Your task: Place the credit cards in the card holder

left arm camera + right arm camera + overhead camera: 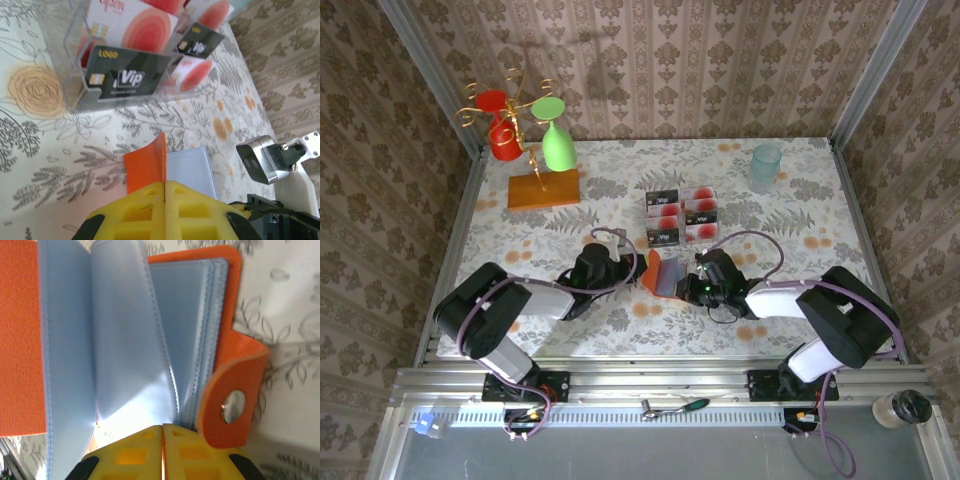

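Note:
The card holder (pixel 665 272) lies open in the middle of the table, orange-red outside and grey-blue inside. My left gripper (pixel 622 266) is shut on its raised orange cover (pixel 145 167), which stands on edge between the yellow fingers (pixel 135 212). My right gripper (pixel 698 278) is shut on the holder's other side, at the lower edge of the grey-blue sleeves (pixel 135 365), next to the orange snap tab (pixel 232 405). The credit cards (pixel 681 215) stand in a clear rack behind the holder, pale with red blotches and black "Vip" strips (pixel 125 80).
A wire stand with a red cup and a green cup sits on an orange wooden block (pixel 543 188) at the back left. A pale teal cup (pixel 766 163) stands at the back right. A screwdriver (pixel 675 407) lies on the front rail.

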Robot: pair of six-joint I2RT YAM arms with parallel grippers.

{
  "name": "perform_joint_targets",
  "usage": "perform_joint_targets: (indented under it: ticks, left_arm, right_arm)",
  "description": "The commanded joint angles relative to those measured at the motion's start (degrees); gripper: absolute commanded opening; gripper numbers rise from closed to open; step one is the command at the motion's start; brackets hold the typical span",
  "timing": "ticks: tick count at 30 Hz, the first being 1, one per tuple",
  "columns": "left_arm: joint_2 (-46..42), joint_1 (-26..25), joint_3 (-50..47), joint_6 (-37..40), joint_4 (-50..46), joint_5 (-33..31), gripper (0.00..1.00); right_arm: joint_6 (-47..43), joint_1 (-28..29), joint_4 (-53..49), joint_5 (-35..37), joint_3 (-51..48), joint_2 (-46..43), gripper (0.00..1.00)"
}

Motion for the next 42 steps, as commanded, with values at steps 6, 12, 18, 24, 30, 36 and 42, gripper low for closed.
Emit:
perform_joint_targets:
  ticks: [6, 12, 18, 24, 30, 36, 42]
  left_arm:
    - [-6.4, -2.9, -0.8, 5.1, -14.5, -8.0, 0.0]
    - [-7.2, -2.9, -1.6, 5.4, -15.5, -9.8, 0.0]
    - [-6.9, -2.9, -1.9, 5.9, -15.5, -10.0, 0.0]
    - [-7.2, -2.8, -2.5, 5.8, -15.3, -10.6, 0.0]
    - [-8.6, -2.8, -3.8, 5.2, -15.5, -11.6, 0.0]
    - [-10.8, -2.3, -4.1, 5.1, -17.9, -11.7, 0.0]
    - [-18.9, -1.4, -2.8, 5.4, -25.2, -13.5, 0.34]
  right_arm:
    - [-2.0, -0.1, -17.4, 4.8, 0.3, -9.1, 0.19]
    - [-4.7, -1.0, -26.1, 7.1, 4.1, -16.9, 0.2]
    - [-7.0, -0.9, -25.7, 3.1, 11.1, -13.5, 0.19]
    - [-6.7, 0.3, -18.4, -1.0, 16.5, -1.2, 0.17]
    - [-6.1, 1.8, -13.9, -3.9, 20.3, 9.6, 0.16]
    - [-5.9, 2.6, -12.9, -4.1, 20.9, 14.1, 0.15]
    - [-6.0, 2.6, -13.6, -3.4, 20.2, 15.0, 0.14]
